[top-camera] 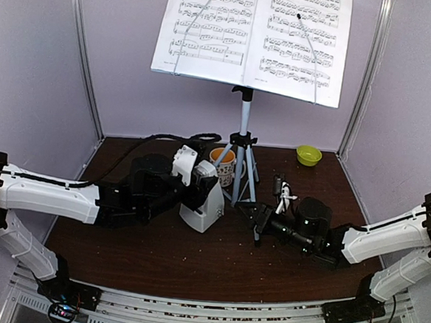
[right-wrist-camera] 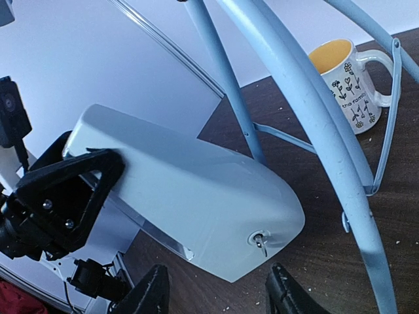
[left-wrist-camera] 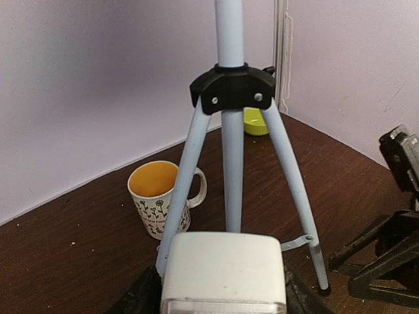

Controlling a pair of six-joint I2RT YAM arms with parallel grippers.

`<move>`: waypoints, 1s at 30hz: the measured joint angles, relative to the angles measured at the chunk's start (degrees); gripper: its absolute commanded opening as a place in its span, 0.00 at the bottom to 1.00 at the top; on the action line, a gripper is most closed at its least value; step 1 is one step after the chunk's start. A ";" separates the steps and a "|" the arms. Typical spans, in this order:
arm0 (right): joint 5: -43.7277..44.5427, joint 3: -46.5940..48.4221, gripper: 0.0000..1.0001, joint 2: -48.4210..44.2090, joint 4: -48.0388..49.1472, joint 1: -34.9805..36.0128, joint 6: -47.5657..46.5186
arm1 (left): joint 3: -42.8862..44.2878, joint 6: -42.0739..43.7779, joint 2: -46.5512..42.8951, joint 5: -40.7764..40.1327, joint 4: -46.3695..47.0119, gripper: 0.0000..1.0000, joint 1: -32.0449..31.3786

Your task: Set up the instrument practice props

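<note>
The music stand's pale blue tripod (top-camera: 242, 145) stands at the back of the table and carries two sheet-music pages (top-camera: 210, 28) (top-camera: 302, 38) side by side. The white pyramid metronome (top-camera: 203, 205) is held above the table just left of the tripod. My left gripper (top-camera: 203, 179) is shut on its upper part. In the left wrist view the metronome (left-wrist-camera: 222, 268) fills the gap between the black fingers (left-wrist-camera: 139, 296). My right gripper (top-camera: 258, 222) hovers open to the metronome's right. In the right wrist view its fingers (right-wrist-camera: 149, 291) stand apart from the metronome (right-wrist-camera: 196, 196), near the winding key (right-wrist-camera: 260, 241).
A patterned mug with orange inside (top-camera: 222, 166) sits right behind the metronome, against a tripod leg (left-wrist-camera: 180, 196). A small green bowl (top-camera: 308, 155) lies at the back right corner. Pale walls close the table on three sides.
</note>
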 measured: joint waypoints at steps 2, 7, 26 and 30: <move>0.33 -0.20 0.53 -1.33 -1.14 0.00 -0.90 | 0.00 -2.47 1.07 -0.74 -0.07 0.10 0.48; 0.98 -0.24 0.53 -3.08 -4.04 0.00 -3.45 | 0.00 -7.67 3.93 -1.90 -0.02 0.13 1.11; 0.92 -0.22 0.71 -3.32 -8.48 0.00 -8.07 | 1.77 -16.48 10.12 -6.91 -2.29 0.46 1.11; 0.87 -0.22 0.75 -3.43 -9.03 0.00 -8.41 | 1.77 -16.85 10.21 -6.36 -3.39 0.69 1.11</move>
